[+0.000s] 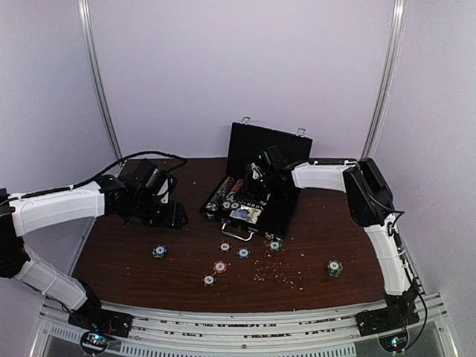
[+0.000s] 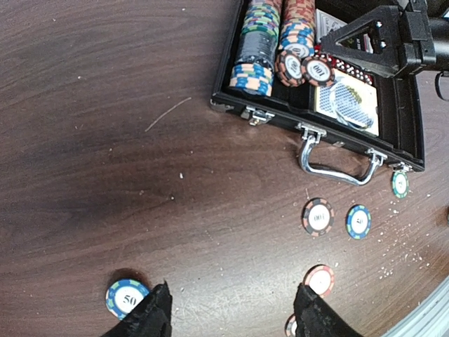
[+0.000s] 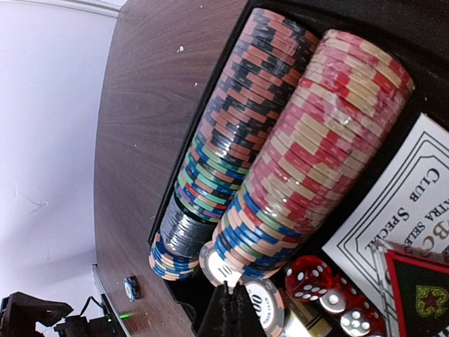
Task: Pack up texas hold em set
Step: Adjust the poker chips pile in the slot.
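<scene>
While my right tool (image 3: 228,300) hangs low inside the open case (image 1: 284,216), it is clenched: the fingertips press together and I can see nothing between them. Just beside those tips leans a chip marked 100 (image 3: 265,303), at the near end of the red-and-cream chip row (image 3: 330,147). The darker chip row (image 3: 242,119) runs alongside that one, farther out from the tool. Close to the tips on the other side sit the red dice (image 3: 309,277), and past them lies a white card box (image 3: 400,210). The lid (image 1: 260,141) stands upright behind this tool.

My left tool (image 2: 231,319) is released, its two fingers spread wide above the bare brown table (image 2: 105,140), well apart from the case. A blue chip marked 50 (image 2: 128,296) lies just outside one finger; whether it touches I cannot tell. A red chip (image 2: 319,279) lies just beside the other finger. Ahead of this tool, between it and the case, two more chips rest side by side on the wood: a dark chip (image 2: 318,215) and a blue chip (image 2: 358,221). Beyond them the silver handle (image 2: 337,165) sticks out from the case's front wall, with a green chip (image 2: 400,184) just off the far corner. White specks are scattered over the wood on that side.
</scene>
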You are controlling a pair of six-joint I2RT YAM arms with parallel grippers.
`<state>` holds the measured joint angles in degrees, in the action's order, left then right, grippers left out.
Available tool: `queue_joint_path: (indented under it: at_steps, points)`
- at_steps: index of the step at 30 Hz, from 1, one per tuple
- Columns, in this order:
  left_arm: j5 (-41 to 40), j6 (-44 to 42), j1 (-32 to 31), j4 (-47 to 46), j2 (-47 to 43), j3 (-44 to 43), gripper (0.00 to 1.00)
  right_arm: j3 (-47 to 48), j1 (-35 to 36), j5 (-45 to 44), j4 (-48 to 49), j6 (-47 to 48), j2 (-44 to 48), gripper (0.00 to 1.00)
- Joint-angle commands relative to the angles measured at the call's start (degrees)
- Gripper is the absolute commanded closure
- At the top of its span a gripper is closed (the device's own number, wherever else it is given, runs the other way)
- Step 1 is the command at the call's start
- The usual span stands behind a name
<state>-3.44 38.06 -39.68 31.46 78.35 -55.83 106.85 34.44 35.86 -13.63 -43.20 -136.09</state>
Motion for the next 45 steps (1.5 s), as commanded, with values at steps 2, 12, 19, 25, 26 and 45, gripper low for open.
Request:
queue_joint_path:
  at_steps: [2,12,19,25,26,45]
  points:
    - [0.9,-0.9,0.4,-3.3,0.4,-2.7,0.39,-0.5,0.6,-0.8,1.2,2.5,2.2,0.96]
    - [5.6,-4.1,0.4,-8.1,7.2,-9.8,0.39,-4.9,0.5,-13.0,-4.1,7.9,13.5,0.74]
    - [8.0,1.3,0.4,-14.5,13.0,-14.2,0.40,-9.8,0.2,-24.1,-9.6,12.0,24.3,0.63]
    - [3.9,6.8,-1.1,-17.7,17.1,-16.3,0.39,-11.2,0.3,-24.0,-11.5,22.5,28.2,0.58]
    - [4.4,7.4,-1.1,-18.6,17.5,-16.2,0.39,-12.0,0.3,-24.9,-10.6,22.8,28.5,0.57]
    - [14.8,19.5,-1.1,-23.9,32.9,-25.5,0.50,1.4,2.6,-11.4,-20.0,10.3,6.8,0.69]
